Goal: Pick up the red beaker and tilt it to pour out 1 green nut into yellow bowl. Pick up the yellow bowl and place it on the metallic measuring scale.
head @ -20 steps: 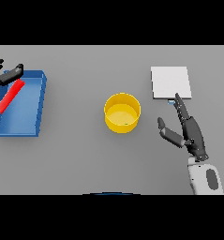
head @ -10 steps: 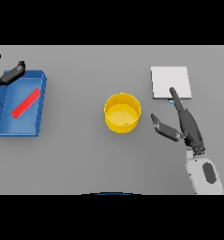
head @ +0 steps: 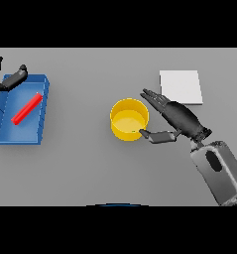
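Note:
The yellow bowl (head: pixel 129 119) stands upright in the middle of the table. My right hand (head: pixel 177 118) is open right beside the bowl's right side, fingers stretched past its far rim and thumb reaching to its near rim, seemingly touching it. The red beaker (head: pixel 27 108) lies on its side inside a blue tray (head: pixel 40 133) at the left. Above the tray's far left corner my left hand (head: pixel 6 79) hovers open and holds nothing. The metallic measuring scale (head: pixel 181 87) is a pale square plate at the far right, behind my right hand.
My right hand has swung left from near the scale to the bowl's right side. The red beaker left my left hand and now lies in the blue tray.

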